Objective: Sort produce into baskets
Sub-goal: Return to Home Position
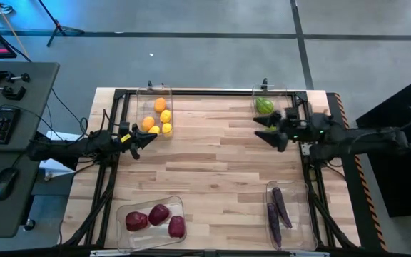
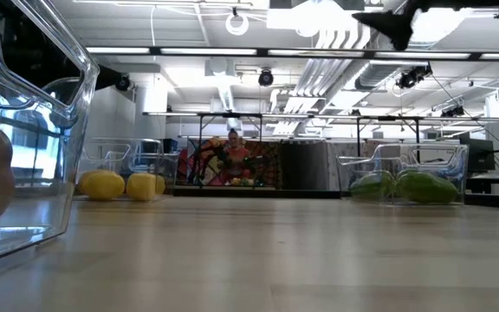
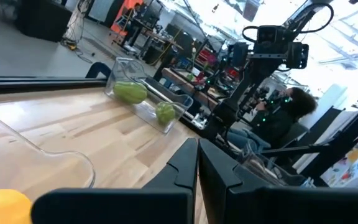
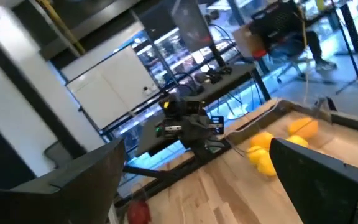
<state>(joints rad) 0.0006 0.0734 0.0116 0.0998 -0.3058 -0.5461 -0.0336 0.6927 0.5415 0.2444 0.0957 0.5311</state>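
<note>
Four clear plastic rectangular bins (image 2: pixel 449 160) sit at the corners of the pale wooden table (image 1: pixel 212 164). In the high view the upper-left bin (image 1: pixel 147 103) holds round orange and yellow fruits (image 1: pixel 160 105), the upper-right bin (image 1: pixel 278 96) green pieces (image 1: pixel 264 106), the lower-left bin (image 1: pixel 148 237) three dark red lumps (image 1: pixel 159 213), and the lower-right bin (image 1: pixel 298 214) long dark purple pieces (image 1: pixel 280 205). The left gripper (image 1: pixel 148 138) hovers just beside the upper-left bin with its fingers together, and the right gripper (image 1: pixel 261 128) hovers beside the upper-right bin with its fingers spread wide apart.
</note>
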